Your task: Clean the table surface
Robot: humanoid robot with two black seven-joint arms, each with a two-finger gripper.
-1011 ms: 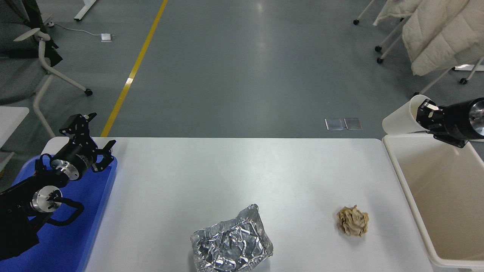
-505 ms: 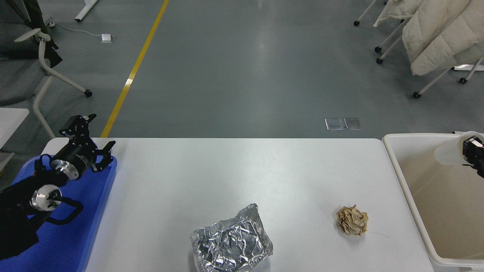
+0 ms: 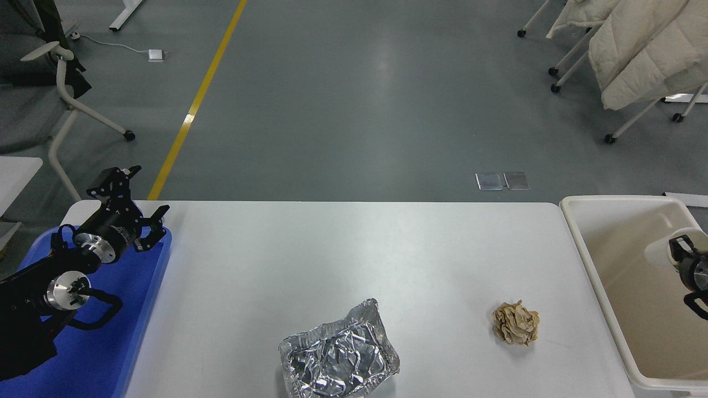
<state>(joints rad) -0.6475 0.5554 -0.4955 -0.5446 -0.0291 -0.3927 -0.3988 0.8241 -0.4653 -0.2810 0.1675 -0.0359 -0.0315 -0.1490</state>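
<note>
No words, brand names or labels can be read anywhere in the picture.

The bench (image 3: 332, 254) is big, white and flat. It fills the middle and lower part of the frame. A crumpled silver foil piece (image 3: 338, 359) lies on it near the bottom middle. A small brown paper ball (image 3: 515, 323) lies to the right of the foil, well apart from it.

At the right edge of the frame sits a deep cream bin (image 3: 581, 243), just beside the bench. The right hand (image 3: 683, 260) is over the bin area, at the far right edge of the frame. It grips a white paper cup (image 3: 658, 251), and only part of the cup shows.

A second ago that hand held the cup higher up, above the bin's back rim. Half a second ago it was lower and further right. Now it is lower yet, over the bin. The foil and the paper ball have not moved.

The left hand (image 3: 135, 213) is at the lower left of the frame, over a blue tray (image 3: 110, 359). Its fingers are spread wide and hold nothing. It is in the same spot as before.
</note>
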